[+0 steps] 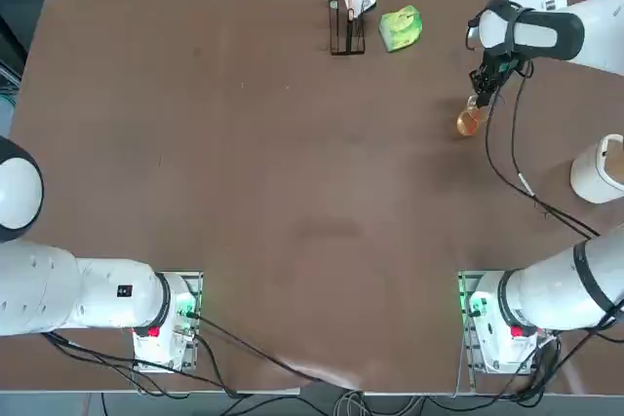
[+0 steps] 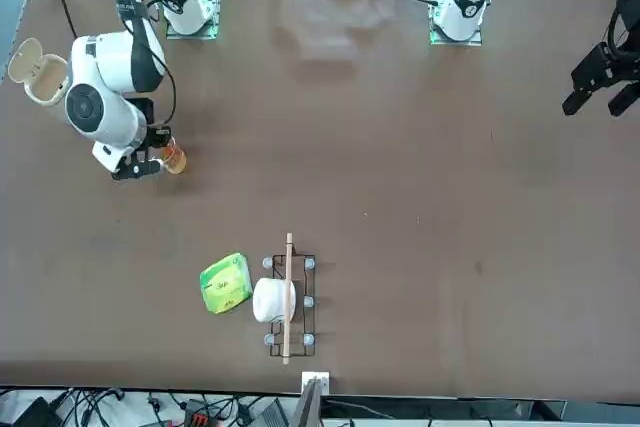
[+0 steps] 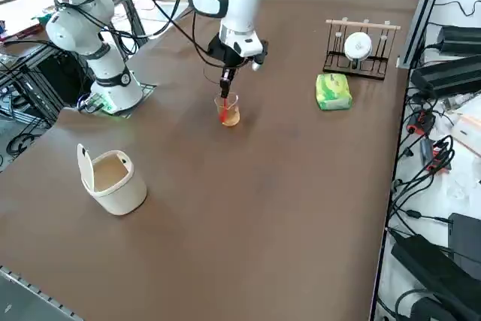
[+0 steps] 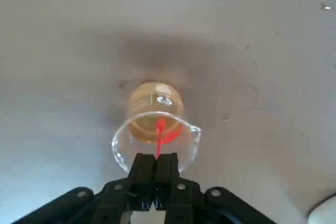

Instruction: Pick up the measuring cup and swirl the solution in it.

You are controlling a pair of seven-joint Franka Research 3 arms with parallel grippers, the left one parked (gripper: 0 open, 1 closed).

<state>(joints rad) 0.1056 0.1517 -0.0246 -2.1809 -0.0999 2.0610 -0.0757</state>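
The top view looks straight down; the front view faces the robot. Both share the whole tabletop. The wrist view sits closest.

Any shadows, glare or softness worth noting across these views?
Top view: glare on the table's near edge. Right wrist view: a soft dark shadow beyond the measuring cup, pale sheen on the tabletop, right gripper dark against it.
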